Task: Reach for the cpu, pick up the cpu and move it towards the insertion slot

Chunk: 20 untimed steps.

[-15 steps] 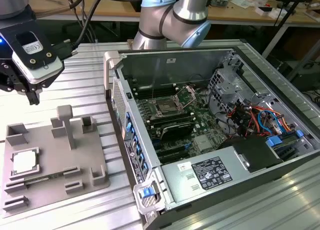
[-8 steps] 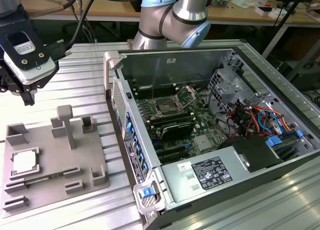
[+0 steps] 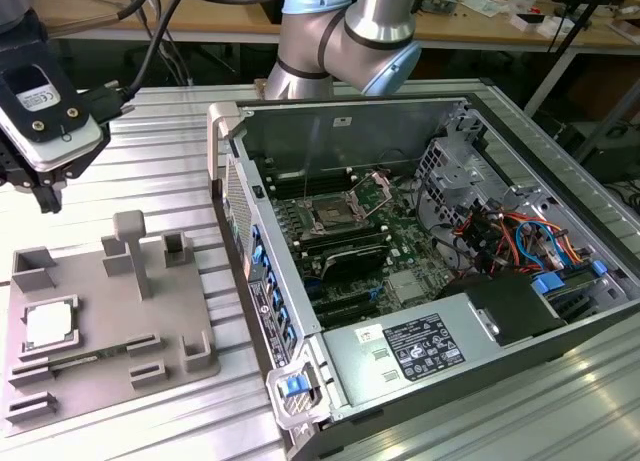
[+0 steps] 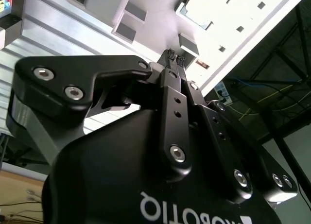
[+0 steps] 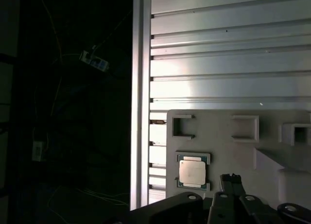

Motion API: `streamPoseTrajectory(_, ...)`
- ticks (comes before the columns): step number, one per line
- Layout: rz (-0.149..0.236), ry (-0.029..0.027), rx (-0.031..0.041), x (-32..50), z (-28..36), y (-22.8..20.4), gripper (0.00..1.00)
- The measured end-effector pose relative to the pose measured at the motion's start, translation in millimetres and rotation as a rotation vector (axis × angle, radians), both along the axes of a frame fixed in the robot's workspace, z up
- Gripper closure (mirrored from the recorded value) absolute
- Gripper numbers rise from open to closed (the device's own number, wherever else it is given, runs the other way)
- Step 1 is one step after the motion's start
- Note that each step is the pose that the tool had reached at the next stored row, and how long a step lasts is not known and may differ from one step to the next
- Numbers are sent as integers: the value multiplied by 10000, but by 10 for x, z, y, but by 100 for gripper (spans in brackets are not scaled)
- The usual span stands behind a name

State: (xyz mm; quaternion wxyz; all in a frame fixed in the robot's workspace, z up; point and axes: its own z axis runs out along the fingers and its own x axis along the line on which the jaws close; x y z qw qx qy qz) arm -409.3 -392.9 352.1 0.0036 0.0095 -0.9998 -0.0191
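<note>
The cpu (image 3: 48, 326) is a small pale silvery square lying flat in a recess of the grey plastic tray (image 3: 110, 321) at the exterior view's left. The first wrist view also shows the cpu (image 5: 193, 171) on the tray (image 5: 218, 134). My gripper (image 3: 47, 199) hangs well above the tray's far left corner, apart from the cpu. Its fingertips (image 4: 173, 56) are pressed together with nothing between them, as the first wrist view's gripper (image 5: 231, 179) also shows. The insertion slot (image 3: 330, 218) with its silver frame sits on the green motherboard inside the open computer case.
The open computer case (image 3: 225, 141) stands at the exterior view's right of the tray, its raised side wall between tray and socket. Cables and drive cages (image 3: 500, 231) fill its far end. Raised blocks (image 3: 130, 246) stick up from the tray. The ribbed aluminium table (image 3: 150, 131) ends just beyond the tray.
</note>
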Motion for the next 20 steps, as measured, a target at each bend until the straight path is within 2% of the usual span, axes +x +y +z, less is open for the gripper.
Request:
streamPoseTrajectory(3,0,18,1,-5,-3,0,89)
streamPoseTrajectory(20,0,18,1,-46,-6,-1,89)
